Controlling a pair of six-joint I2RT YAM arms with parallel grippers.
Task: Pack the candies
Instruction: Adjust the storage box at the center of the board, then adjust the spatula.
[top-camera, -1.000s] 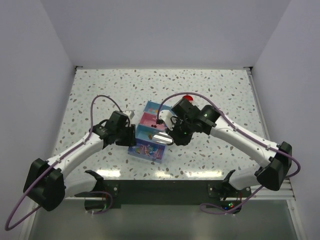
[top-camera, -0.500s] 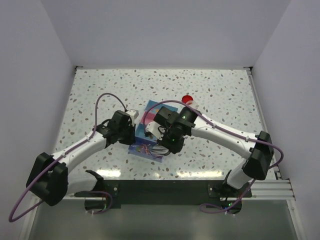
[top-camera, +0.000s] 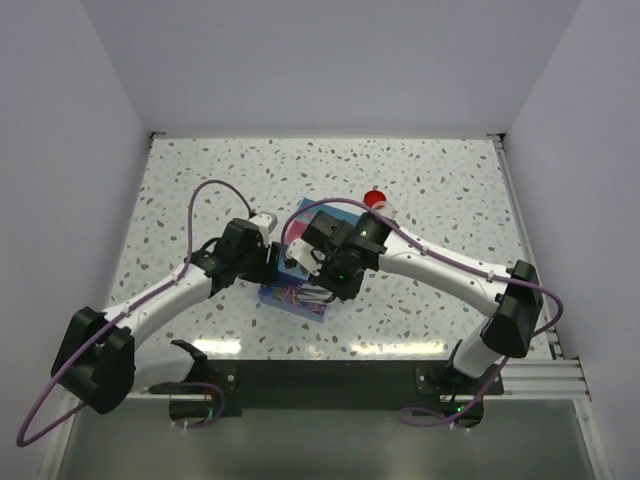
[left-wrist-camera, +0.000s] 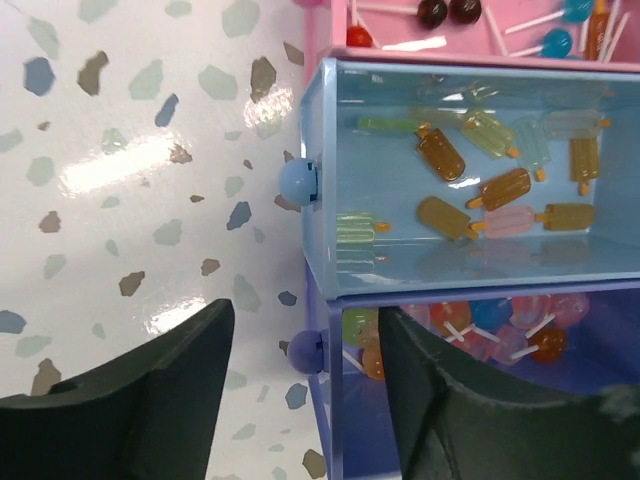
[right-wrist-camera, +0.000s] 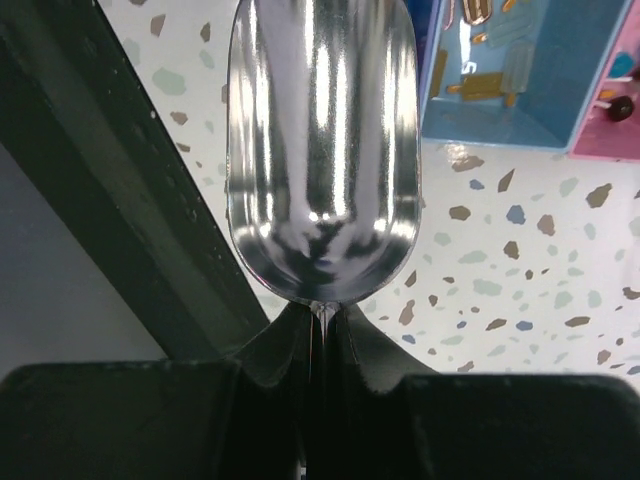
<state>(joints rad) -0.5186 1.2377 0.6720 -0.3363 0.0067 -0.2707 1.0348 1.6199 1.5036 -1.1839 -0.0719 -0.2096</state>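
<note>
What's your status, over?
Left gripper open beside the purple knob. Right gripper shut on the scoop, scoop empty. Candies in the trays. No obstruction seen.

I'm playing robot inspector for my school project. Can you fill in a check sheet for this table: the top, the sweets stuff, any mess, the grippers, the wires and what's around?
Surface: speckled table, glossy.
Job's things: candies lie in the tray. There are ice-lolly shapes in the light blue part and lollipops in the pink and purple parts.
Clutter: round red lid beyond the tray.
Grippers: left gripper is open at the tray's left wall and holds nothing. The right gripper is shut on the metal scoop, which looks empty.
Cables: a purple cable loops along each arm.
Surroundings: plain white walls on three sides; nothing else seen.
</note>
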